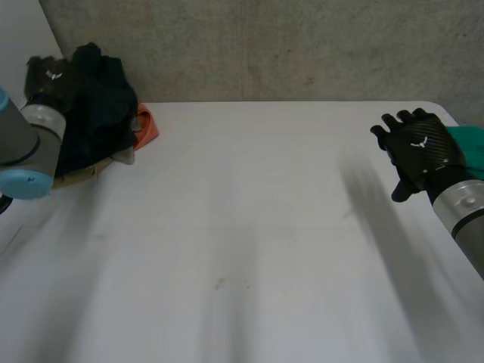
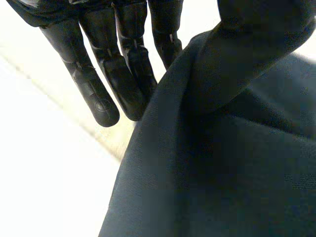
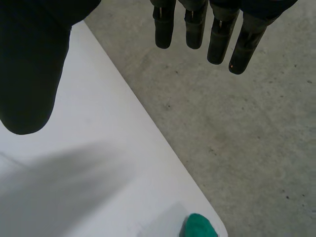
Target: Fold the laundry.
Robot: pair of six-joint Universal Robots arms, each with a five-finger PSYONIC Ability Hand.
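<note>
A dark navy garment (image 1: 98, 106) hangs from my left hand in front of a pile of laundry at the table's far left corner. My left hand (image 1: 47, 76) holds this garment up above the table. In the left wrist view the dark cloth (image 2: 222, 173) runs up between the thumb and the fingers (image 2: 98, 94), which pinch it. My right hand (image 1: 420, 147) hovers over the table's far right edge, palm down. Its fingers (image 3: 197, 24) are straight and spread, with nothing in them.
An orange cloth (image 1: 147, 125) and a beige piece (image 1: 83, 175) stick out from behind the dark garment. A green cloth (image 1: 467, 147) lies at the table's far right corner, beside my right hand (image 3: 29, 74). The white table (image 1: 249, 242) borders a concrete floor (image 3: 247, 128).
</note>
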